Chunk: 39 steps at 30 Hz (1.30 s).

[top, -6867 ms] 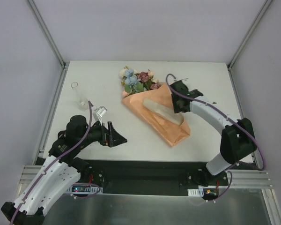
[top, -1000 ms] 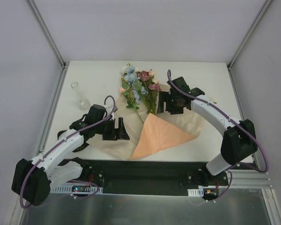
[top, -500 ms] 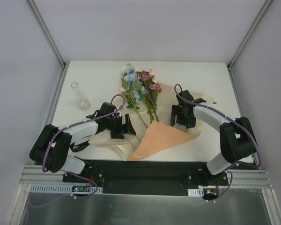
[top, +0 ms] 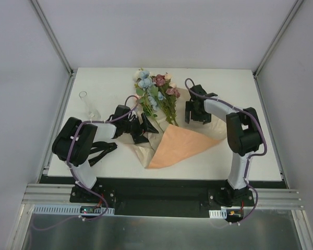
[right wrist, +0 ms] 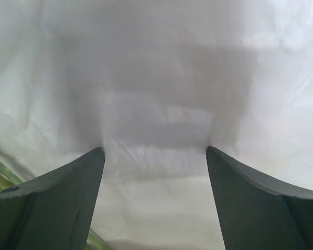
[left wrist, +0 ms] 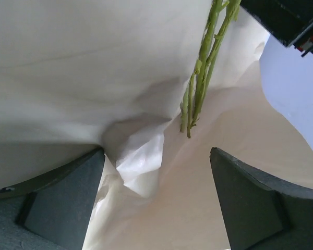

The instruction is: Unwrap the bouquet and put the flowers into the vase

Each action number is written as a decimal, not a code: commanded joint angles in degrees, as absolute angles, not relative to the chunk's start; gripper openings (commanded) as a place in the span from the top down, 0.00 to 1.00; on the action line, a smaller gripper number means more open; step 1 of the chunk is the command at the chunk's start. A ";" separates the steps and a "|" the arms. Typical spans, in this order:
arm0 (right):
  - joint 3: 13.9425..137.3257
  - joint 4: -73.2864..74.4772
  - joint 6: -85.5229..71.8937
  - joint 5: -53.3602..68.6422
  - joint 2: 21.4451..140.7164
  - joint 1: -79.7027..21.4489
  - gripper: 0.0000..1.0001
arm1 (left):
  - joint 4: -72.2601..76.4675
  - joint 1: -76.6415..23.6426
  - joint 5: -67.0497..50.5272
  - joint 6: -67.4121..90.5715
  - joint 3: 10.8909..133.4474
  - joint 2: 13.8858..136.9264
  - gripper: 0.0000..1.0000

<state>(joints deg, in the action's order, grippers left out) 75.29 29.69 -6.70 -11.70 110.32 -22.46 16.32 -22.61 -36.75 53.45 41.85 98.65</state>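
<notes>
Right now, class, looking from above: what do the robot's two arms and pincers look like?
Both the left arm and right arm have white shells with black joints, and a purple cable loops along each. The left pincer and right pincer are black, each with two broad, dark-grey, wedge-shaped fingers.

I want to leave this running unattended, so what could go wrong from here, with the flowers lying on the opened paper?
1. The left tool is open over a crumpled fold of wrapping paper, so closing may catch paper rather than the stems.
2. The flowers lie as a loose bunch, so lifting only some may scatter the rest.
3. The vase is small and narrow-necked, and long stems could tip it.
</notes>
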 commanded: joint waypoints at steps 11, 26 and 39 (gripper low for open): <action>86.67 38.23 0.88 6.22 102.87 -19.86 0.17 | 15.12 -20.56 -39.99 49.93 42.46 90.39 0.18; 67.25 42.80 -7.29 12.41 75.17 -29.09 0.15 | 10.64 -31.03 -37.81 45.36 45.35 80.33 0.12; 65.04 47.63 -6.77 3.17 58.27 -20.05 0.07 | 24.50 -36.02 -50.60 51.59 51.51 94.31 0.13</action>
<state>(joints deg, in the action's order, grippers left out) 64.03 44.51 -6.83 6.55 59.92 -22.17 14.09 -31.83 -41.87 48.40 52.10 94.26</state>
